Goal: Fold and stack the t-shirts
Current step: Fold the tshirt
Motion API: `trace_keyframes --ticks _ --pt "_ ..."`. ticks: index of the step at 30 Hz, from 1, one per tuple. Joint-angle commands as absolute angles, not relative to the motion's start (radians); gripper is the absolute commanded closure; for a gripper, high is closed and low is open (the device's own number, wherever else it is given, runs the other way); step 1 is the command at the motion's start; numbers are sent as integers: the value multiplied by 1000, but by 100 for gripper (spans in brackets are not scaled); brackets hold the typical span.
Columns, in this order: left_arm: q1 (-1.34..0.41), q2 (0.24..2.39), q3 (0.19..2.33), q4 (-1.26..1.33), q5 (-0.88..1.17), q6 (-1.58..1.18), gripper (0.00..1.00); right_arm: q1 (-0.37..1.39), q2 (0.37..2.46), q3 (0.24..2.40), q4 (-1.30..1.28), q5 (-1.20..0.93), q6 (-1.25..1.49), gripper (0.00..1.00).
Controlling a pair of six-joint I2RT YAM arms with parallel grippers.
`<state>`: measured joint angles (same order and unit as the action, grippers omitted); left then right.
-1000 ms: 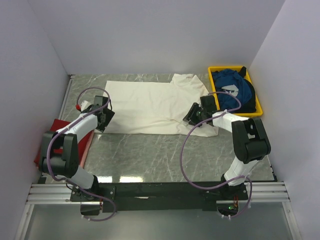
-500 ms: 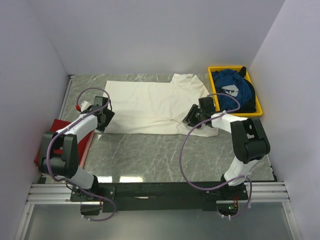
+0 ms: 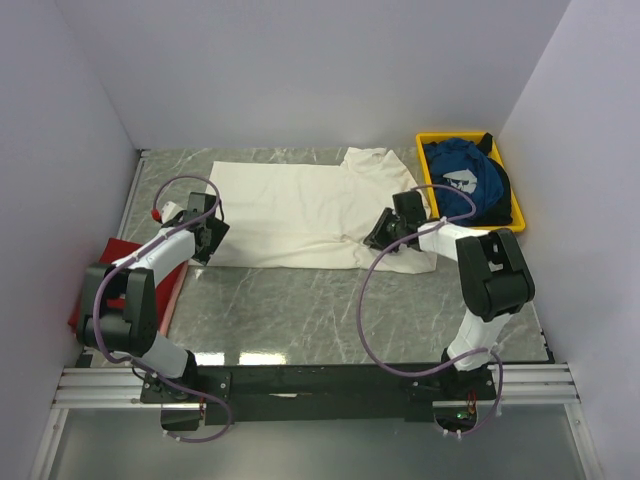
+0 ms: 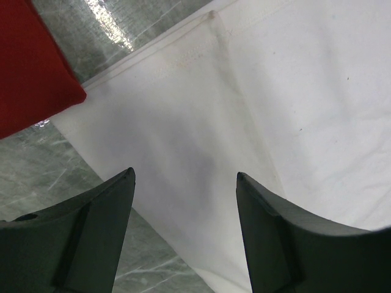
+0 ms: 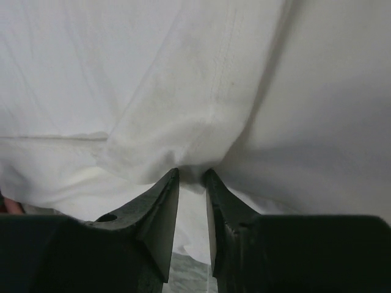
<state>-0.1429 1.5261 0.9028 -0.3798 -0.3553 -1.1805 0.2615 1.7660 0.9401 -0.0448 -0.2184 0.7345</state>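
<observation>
The cream-white t-shirt (image 3: 300,210) lies spread flat across the far middle of the table. My left gripper (image 3: 206,238) is open just above its near-left corner; the left wrist view shows that corner (image 4: 244,91) beyond my left finger, by the dark red t-shirt. My right gripper (image 3: 378,233) is closing on a fold of the cream-white t-shirt (image 5: 183,73) near its right sleeve, with cloth bunched between the tips (image 5: 191,174). The dark red t-shirt (image 3: 172,290) lies at the left under my left arm, and its edge shows in the left wrist view (image 4: 30,67). The blue t-shirt (image 3: 462,180) lies crumpled in the tray.
The yellow tray (image 3: 505,228) stands at the far right against the right wall. White walls close in the left, back and right sides. Bare marble tabletop (image 3: 300,310) runs between the shirt and the arm bases.
My right gripper has shifted slightly toward the far left while closing on the cloth. My left arm has not moved.
</observation>
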Motion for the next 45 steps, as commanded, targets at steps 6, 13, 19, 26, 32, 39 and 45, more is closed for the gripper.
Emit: trace_keyframes --ticks 6,13,19,26,32,39,45 --pt "-143 1488 916 -379 -362 -1158 28 275 1850 1143 -60 -222 723 80" --pt "-143 1489 930 -391 -365 -1152 28 290 1969 1311 -127 -245 696 80" --pt "-143 1482 927 -390 -362 -1150 28 322 2034 1407 -147 -271 678 80" --pt "-143 1485 923 -390 -357 -1152 28 350 2103 1503 -189 -291 641 79" --pt "-143 1476 928 -397 -360 -1150 28 354 2094 1551 -241 -290 595 67" --pt "-138 1419 923 -433 -383 -1166 25 299 1895 1487 -276 -272 568 48" --pt "-127 1339 870 -420 -373 -1167 18 227 1708 1300 -235 -264 586 46"
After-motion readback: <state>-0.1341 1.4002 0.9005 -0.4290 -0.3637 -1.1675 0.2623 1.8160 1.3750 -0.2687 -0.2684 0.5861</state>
